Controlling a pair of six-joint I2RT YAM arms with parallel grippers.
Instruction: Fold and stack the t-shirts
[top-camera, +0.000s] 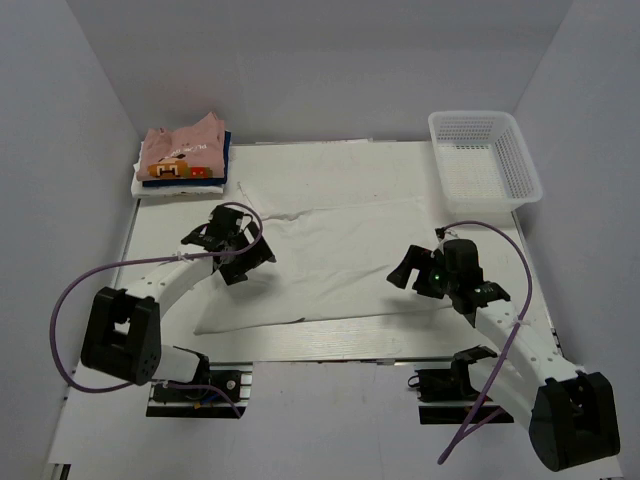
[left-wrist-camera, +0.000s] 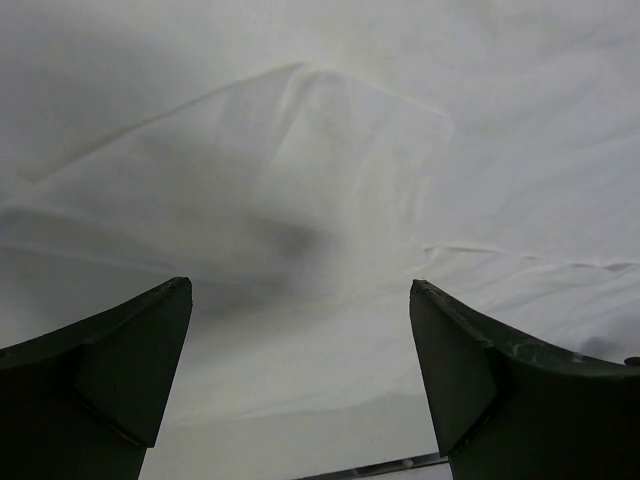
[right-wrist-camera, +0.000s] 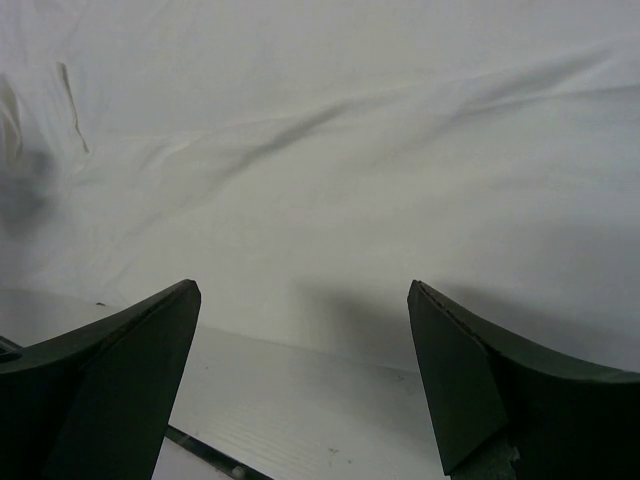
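**Desk:** Here, a large white shirt (top-camera: 330, 265) lies spread across the middle of the table (top-camera: 330, 170), with both arms poised above it. What are the grippers doing?

**Photographer:** The left gripper (top-camera: 232, 245) hovers over the shirt's left edge, and the right gripper (top-camera: 415, 272) over its right side near the front hem. Each has its jaws spread wide and grasps nothing.

**Desk:** How should the fold go?

**Photographer:** My guess is that each should come down on a cloth edge, pinch it cleanly, then lift together so the fabric carries over flat. Uneven timing could skew the crease.

**Desk:** And the finished pile?

**Photographer:** A stack of folded shirts (top-camera: 183, 160), pink on top, sits at the far left corner, well apart from the basket (top-camera: 485, 160) at the far right.

**Desk:** Anything unclear?

**Photographer:** White cloth on a white table hides the sleeves and collar. The wrist views show only creases, and the stack's lower layers are hard to count.
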